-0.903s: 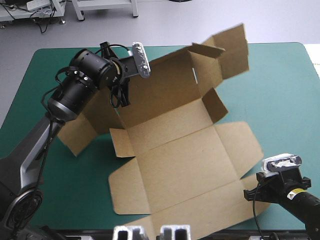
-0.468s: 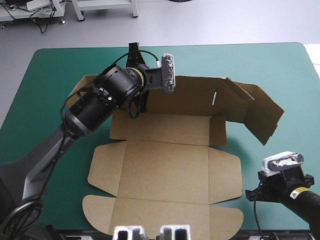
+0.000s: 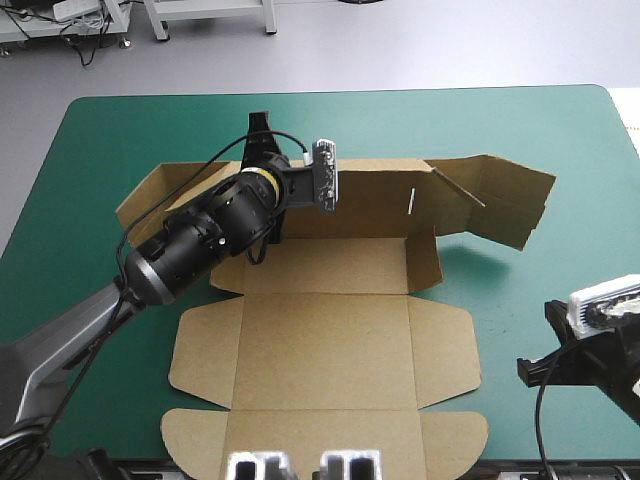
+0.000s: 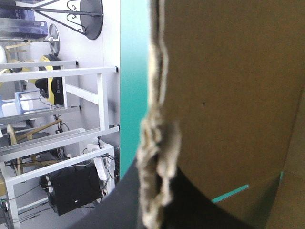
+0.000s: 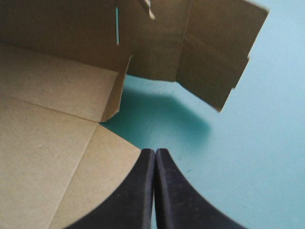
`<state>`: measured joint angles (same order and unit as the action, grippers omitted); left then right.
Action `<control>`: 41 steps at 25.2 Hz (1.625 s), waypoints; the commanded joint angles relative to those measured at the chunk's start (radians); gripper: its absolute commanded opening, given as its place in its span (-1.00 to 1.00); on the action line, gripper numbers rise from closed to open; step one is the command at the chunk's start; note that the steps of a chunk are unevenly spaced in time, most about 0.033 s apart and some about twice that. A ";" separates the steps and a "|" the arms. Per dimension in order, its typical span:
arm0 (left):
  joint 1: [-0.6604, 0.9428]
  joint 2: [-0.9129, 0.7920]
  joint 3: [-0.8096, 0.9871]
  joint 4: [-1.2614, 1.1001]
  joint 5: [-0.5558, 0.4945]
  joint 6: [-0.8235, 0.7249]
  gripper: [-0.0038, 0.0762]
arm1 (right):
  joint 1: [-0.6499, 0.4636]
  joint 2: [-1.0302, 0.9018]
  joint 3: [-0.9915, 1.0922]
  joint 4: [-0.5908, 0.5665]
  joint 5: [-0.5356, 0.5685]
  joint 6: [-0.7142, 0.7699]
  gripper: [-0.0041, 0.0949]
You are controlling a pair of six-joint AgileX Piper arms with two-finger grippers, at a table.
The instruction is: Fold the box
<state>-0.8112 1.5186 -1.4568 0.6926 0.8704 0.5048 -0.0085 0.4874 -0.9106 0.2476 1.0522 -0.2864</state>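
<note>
Box (image 3: 325,330) has settled squarer on teal-green cover (image 3: 560,140).

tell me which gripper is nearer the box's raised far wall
Left: left gripper is shut on the box at its far wall; right gripper hovers off its right side.

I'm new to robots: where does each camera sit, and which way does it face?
High view: above, behind the robot, facing down at table and box; both arms show.
Left wrist view: on that wrist, along jaws shut on the box's wall.
Right wrist view: on that wrist, past shut jaws toward the box.
Shared, high and right wrist: the wall's slit.
</note>
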 commanded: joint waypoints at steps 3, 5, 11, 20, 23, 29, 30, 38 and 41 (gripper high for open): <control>-0.004 -0.118 0.163 0.134 -0.193 -0.158 -0.93 | 0.001 0.054 -0.161 0.073 -0.041 0.024 -0.93; -0.006 -0.131 0.218 0.175 -0.222 -0.206 -0.93 | 0.001 0.103 -0.220 0.106 -0.025 0.024 -0.93; -0.006 -0.131 0.351 0.295 -0.268 -0.347 -0.93 | 0.001 0.481 -0.574 0.160 0.021 -0.011 -0.93; -0.006 -0.131 0.351 0.326 -0.278 -0.352 -0.93 | 0.001 0.994 -0.957 0.262 0.113 -0.033 -0.93; -0.006 -0.131 0.351 0.326 -0.285 -0.352 -0.93 | 0.001 1.095 -1.014 0.295 0.128 -0.050 -0.93; -0.006 -0.131 0.351 0.346 -0.333 -0.396 -0.93 | 0.001 1.238 -1.025 0.306 0.181 -0.060 -0.93; -0.006 -0.131 0.351 0.346 -0.338 -0.396 -0.93 | 0.001 1.248 -1.025 0.304 0.190 -0.064 -0.93; -0.006 -0.131 0.351 0.346 -0.349 -0.454 -0.93 | 0.001 1.267 -1.010 0.270 0.203 -0.067 -0.93; -0.006 -0.131 0.351 0.346 -0.349 -0.472 -0.93 | 0.002 1.267 -1.010 0.270 0.203 -0.057 -0.93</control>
<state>-0.8133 1.4160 -1.0834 1.0375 0.5740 0.0720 -0.0073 1.8034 -1.8998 0.4934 1.2438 -0.3395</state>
